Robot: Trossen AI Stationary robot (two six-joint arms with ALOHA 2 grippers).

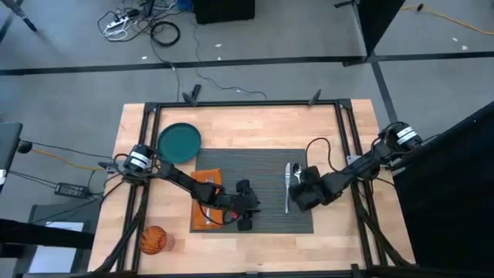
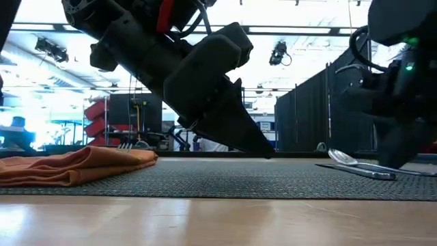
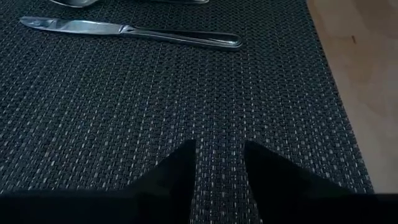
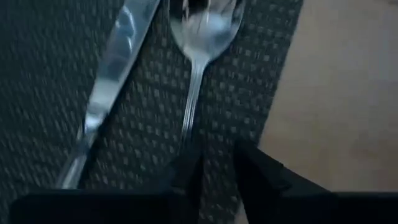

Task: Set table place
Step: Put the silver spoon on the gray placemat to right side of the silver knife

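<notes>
Under the right tool (image 4: 214, 168), spoon (image 4: 200, 31) handle, knife (image 4: 112, 81) just beside, both on placemat (image 1: 262, 166); neither clenched. Left tool (image 3: 219, 168) released, empty, low over mat, near napkin (image 1: 207, 197). Cutlery step probably closing; next, fetching teal plate (image 1: 179, 141), empty, well behind left tool on bench (image 1: 324, 116).

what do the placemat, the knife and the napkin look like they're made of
Placemat: looks like woven vinyl or similar synthetic, dark grey and matte, with a visible basket weave. Knife: polished metal, probably stainless steel, with bright mirror highlights. Napkin: soft orange cloth, matte, lying in loose folds.
</notes>
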